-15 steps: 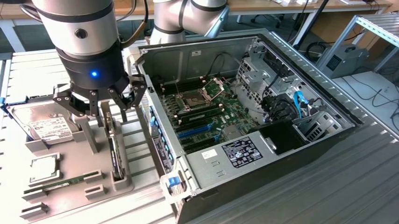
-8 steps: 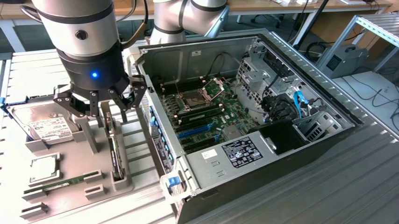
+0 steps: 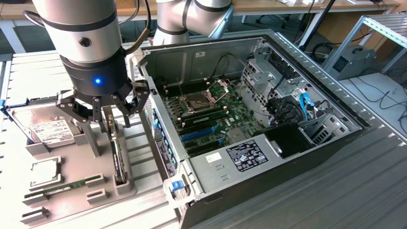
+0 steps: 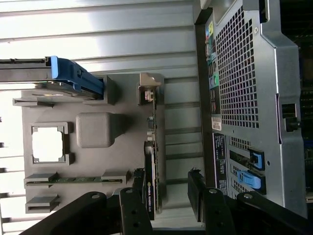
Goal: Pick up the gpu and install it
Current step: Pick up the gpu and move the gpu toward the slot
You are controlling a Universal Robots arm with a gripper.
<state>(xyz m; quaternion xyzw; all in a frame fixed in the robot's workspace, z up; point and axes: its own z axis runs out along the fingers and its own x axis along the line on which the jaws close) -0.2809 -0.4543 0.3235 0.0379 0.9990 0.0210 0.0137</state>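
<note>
Item 1. Gripper [image 3: 114, 125] [image 4: 167, 178]: black, multi-link, on the grey arm. It is lowered over the holder, jaws spread and standing one on each side of the card. It is not pinching anything. One jaw is close against the card's face, and whether it touches cannot be told. The other stands clear of it.

Item 2. Gpu [image 3: 117, 157] [image 4: 149, 188]: slim card with a green board and a black face. It stands on its long edge in a slot of the holder, one end between the jaws. It is not in the computer.

Item 3. Holder tray [image 3: 76, 200] [image 4: 95, 129]: grey moulded block with several pockets, lying on the table just beside the case, at the exterior view's left.

Item 4. Hard drive [image 3: 45, 130]: silver with a white label, at the far end of the tray.

Item 5. Processor chip [image 3: 43, 171] [image 4: 47, 145]: square, lying flat in its own pocket.

Item 6. Memory stick [image 3: 64, 185] [image 4: 78, 179]: narrow and green, lying in a slot near the tray's front.

Item 7. Computer case [image 3: 330, 143] [image 4: 244, 73]: on its side with the side panel off.

Item 8. Motherboard [image 3: 219, 117]: green, inside the case, with blue expansion slots [image 3: 197, 135].

Item 9. Power supply [image 3: 245, 156]: silver box at the case's near end.

Item 10. Table [image 3: 356, 195]: ribbed metal surface.
</note>
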